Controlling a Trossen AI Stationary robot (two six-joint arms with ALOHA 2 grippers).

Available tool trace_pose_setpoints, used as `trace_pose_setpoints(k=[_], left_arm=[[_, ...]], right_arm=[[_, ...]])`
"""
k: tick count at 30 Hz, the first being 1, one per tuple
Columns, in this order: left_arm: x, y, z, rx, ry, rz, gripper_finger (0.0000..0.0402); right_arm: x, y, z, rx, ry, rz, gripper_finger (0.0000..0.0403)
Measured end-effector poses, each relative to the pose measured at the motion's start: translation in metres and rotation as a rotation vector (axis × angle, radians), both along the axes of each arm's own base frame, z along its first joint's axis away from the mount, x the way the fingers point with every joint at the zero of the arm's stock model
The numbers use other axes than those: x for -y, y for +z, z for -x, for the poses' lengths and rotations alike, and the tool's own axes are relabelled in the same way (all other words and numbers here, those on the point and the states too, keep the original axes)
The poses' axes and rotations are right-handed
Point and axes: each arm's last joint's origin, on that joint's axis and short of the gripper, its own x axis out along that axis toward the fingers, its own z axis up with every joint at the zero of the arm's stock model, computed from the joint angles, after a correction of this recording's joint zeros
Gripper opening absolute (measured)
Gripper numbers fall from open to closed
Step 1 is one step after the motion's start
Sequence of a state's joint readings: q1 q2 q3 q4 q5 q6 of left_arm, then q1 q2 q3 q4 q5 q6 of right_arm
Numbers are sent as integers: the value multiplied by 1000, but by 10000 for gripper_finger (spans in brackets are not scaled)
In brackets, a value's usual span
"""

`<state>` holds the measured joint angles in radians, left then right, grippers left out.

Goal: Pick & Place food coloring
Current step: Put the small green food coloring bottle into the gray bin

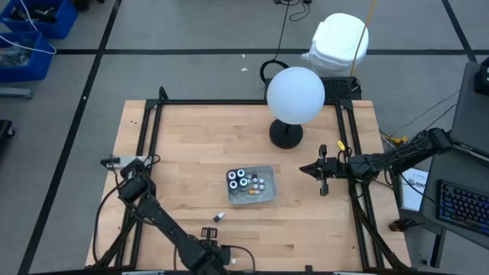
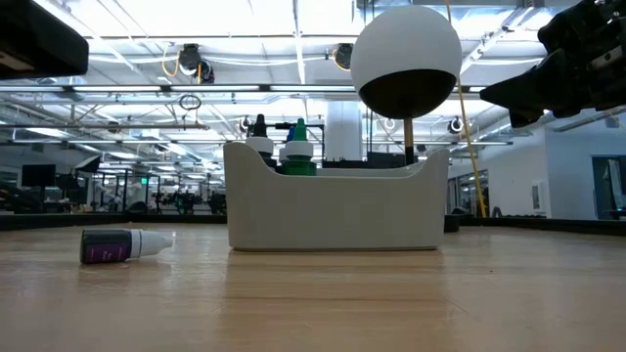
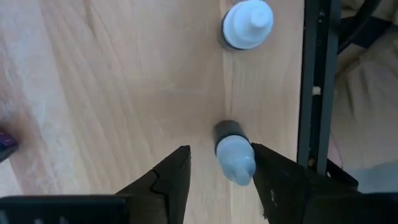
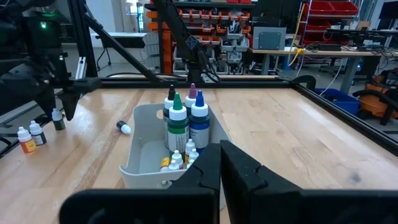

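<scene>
The food coloring bottles are spread out. Several stand in a pale tray (image 1: pixel 267 197), some with dark bodies and ringed tops (image 1: pixel 237 179); in the right wrist view the green and blue ones (image 4: pixel 178 124) stand tallest. One purple-labelled bottle (image 2: pixel 122 244) lies on its side on the wood left of the tray. My left gripper (image 3: pixel 221 150) is open at the table's near edge (image 1: pixel 209 235), pointing down around an upright dark bottle with a whitish cap (image 3: pixel 234 155). Another upright bottle (image 3: pixel 247 23) stands beyond it. My right gripper (image 4: pixel 221 163) is shut, hovering right of the tray (image 1: pixel 306 169). My left gripper comes from above with one finger on either side of the small upright bottle. The bottle's whitish cap (image 3: pixel 239 165) sits right beside one finger (image 3: pixel 267 171), and I cannot tell whether they touch. The bottle stands on the table.
A lamp with a white globe (image 1: pixel 296 95) stands on a black base (image 1: pixel 286 135) at the far side of the table. Black frame rails (image 3: pixel 317 81) run along the table edges. Two more small bottles (image 4: pixel 29 137) stand near my left gripper. Bare wood lies between tray and rails.
</scene>
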<state>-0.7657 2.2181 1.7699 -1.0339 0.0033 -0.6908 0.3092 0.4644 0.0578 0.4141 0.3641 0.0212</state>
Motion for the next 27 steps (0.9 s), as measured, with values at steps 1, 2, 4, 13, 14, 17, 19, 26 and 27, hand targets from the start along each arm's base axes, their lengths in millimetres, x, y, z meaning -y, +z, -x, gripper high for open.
trace_pose_setpoints(k=[1, 2, 4, 13, 14, 17, 19, 26, 27], left_arm=[[-1, 0, -1, -1, 4, 2, 169], [-1, 0, -1, -3, 5, 3, 168], [-1, 0, -1, -4, 5, 4, 164], [0, 0, 0, -33, 21, 33, 134], [0, 0, 0, -34, 27, 34, 133], [1, 0, -1, -24, 28, 42, 132], [2, 0, -3, -8, 24, 58, 132], [2, 1, -6, 10, 26, 74, 144], [2, 1, -6, 10, 26, 74, 147]], right_arm=[[0, 0, 0, 0, 0, 0, 0], [0, 0, 0, 0, 0, 0, 0], [0, 0, 0, 0, 0, 0, 0], [0, 0, 0, 0, 0, 7, 0], [0, 0, 0, -1, 0, 7, 0], [0, 0, 0, -1, 0, 7, 0], [0, 0, 0, 0, 0, 7, 0], [0, 0, 0, -1, 0, 7, 0], [0, 0, 0, -1, 0, 7, 0]])
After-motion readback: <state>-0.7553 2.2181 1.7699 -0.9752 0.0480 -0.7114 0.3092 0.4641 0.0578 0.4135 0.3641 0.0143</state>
